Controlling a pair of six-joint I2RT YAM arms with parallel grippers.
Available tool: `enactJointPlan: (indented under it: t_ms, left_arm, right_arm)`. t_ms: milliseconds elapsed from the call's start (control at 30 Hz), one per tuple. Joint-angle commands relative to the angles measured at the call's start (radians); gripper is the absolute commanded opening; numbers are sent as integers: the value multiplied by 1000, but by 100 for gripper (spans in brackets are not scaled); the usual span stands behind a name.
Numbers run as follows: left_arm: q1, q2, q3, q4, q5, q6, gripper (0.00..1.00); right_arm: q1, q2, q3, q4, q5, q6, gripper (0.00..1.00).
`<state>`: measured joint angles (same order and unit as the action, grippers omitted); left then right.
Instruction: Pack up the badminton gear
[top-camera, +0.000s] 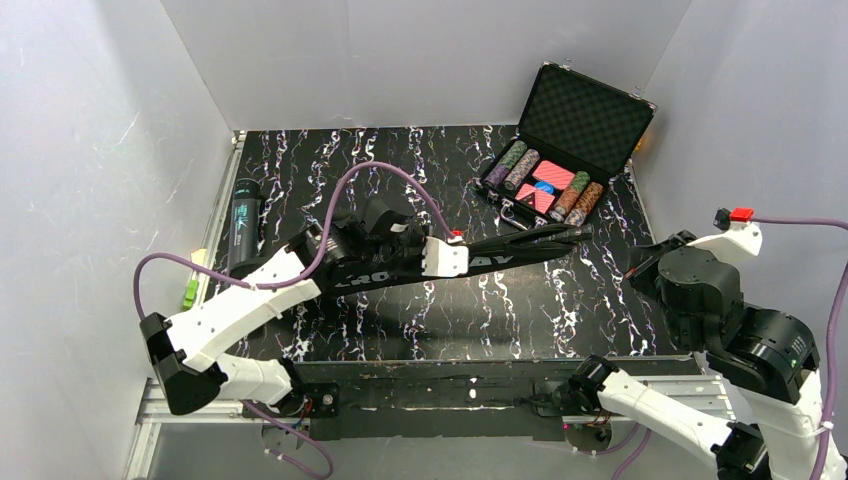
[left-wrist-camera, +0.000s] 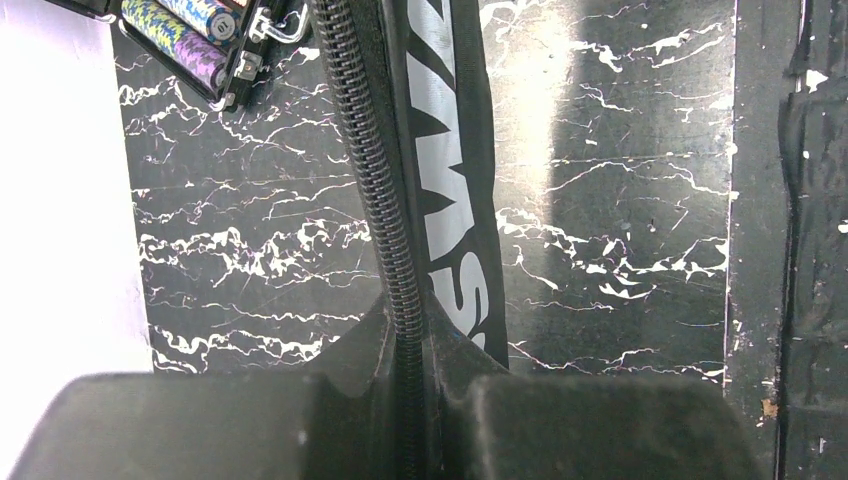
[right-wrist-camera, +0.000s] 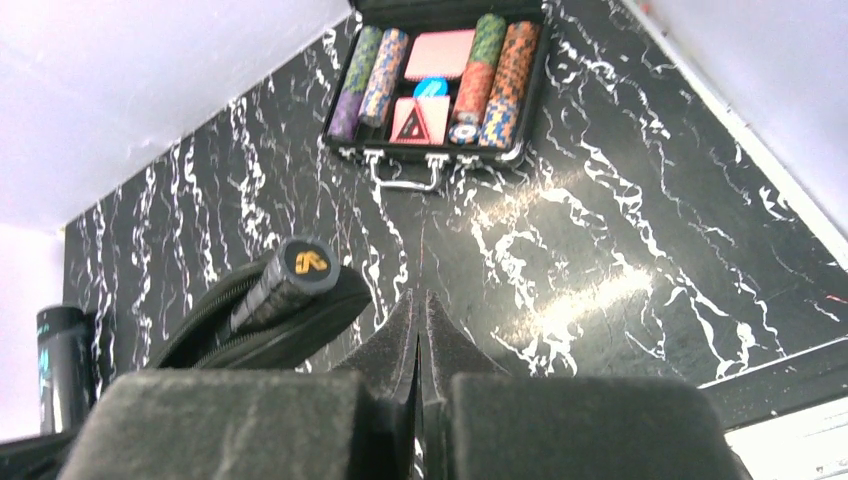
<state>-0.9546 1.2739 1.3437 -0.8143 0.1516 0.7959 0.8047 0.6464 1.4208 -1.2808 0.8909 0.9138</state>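
Top external: long black racket bag (top-camera: 400, 272) stretches L–R across mid-table, white lettering facing cam, shadow on the marbled table (top-camera: 420, 160) beneath it. Can't tell if its left end rests on the surface.

Left wrist: L gripper (left-wrist-camera: 408, 335) is pinched tight on the bag's zipper (left-wrist-camera: 372, 180), fingers nearly together w/ only the fabric edge between them. Lettering runs just beside the zip, and the table shows below.

Racket handle (top-camera: 560, 234) pokes out of the bag's right end. Right wrist view shows its butt cap (right-wrist-camera: 300, 262) w/ orange logo, bag mouth open around it.

R gripper (right-wrist-camera: 420, 305) is fully closed, pads touching, nothing held. It sits just right of the handle end, apart from the bag.

Open chip case (top-camera: 560, 180) is at back right, lid up, just behind the bag. Dark cylinder (top-camera: 243, 225) w/ teal print is at the table's far left edge.
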Motion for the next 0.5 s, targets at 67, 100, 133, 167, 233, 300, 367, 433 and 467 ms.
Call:
enactJointPlan:
  t_ms: [67,100,133,167,233,300,367,433,467]
  left_arm:
    - [4,-63,26,26,-11,-3,0]
    - [3,-65,27,27,-13,-4,0]
    - [3,-65,29,27,-17,-5,0]
    - [4,-66,30,28,-18,-4,0]
    - [3,-68,29,29,-17,-5,0]
    - [4,-71,28,30,-15,-2,0]
    - [3,-73,28,32,-17,-1,0]
    - [4,-78,24,35,-21,2,0]
    - [4,-79,23,34,-22,4,0]
  right_arm:
    - [-3,57,21,155,91,-70,1]
    - [-4,63,22,174,78,-83,1]
    - [-6,75,24,185,64,-91,1]
    - [-9,83,22,199,46,-92,1]
    - [-17,91,0,235,12,-97,1]
    - [-31,92,-38,284,-32,-104,1]
    - [-58,98,-53,307,-69,-104,1]
    - [-79,108,-61,315,-104,-102,1]
    - [-85,112,-66,318,-122,-98,1]
